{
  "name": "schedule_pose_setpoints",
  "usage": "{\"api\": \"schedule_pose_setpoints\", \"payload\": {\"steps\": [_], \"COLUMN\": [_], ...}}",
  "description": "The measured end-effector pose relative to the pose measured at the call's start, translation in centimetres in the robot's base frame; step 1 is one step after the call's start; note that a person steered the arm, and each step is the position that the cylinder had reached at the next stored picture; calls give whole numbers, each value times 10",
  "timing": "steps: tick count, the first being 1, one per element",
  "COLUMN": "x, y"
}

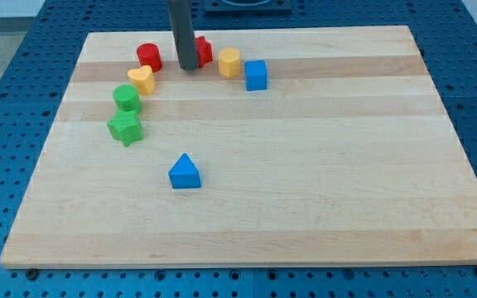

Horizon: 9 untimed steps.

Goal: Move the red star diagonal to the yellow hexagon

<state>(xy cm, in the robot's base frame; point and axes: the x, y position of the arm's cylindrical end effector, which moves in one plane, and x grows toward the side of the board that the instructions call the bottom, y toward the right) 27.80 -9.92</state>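
The red star (204,51) sits near the view's top, partly hidden behind my dark rod. My tip (189,68) rests on the board, touching or nearly touching the star's left side. The yellow hexagon (229,62) stands just right of the star, a small gap between them. The star lies to the upper left of the hexagon.
A red cylinder (149,57) is left of my tip. A yellow block (142,79), a green cylinder (127,98) and a green star (125,127) run down the left. A blue cube (256,74) is right of the hexagon. A blue triangle (185,171) lies mid-board on the wooden board (346,182).
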Motion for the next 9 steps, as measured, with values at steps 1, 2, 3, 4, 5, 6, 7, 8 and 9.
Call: {"api": "schedule_pose_setpoints", "payload": {"steps": [1,2,3,4,5,6,7,8,9], "x": [-2,-1,11,16,28,38,37,26,6], "y": [2,2,-1,-1,-1,-1,-1,6,22]}}
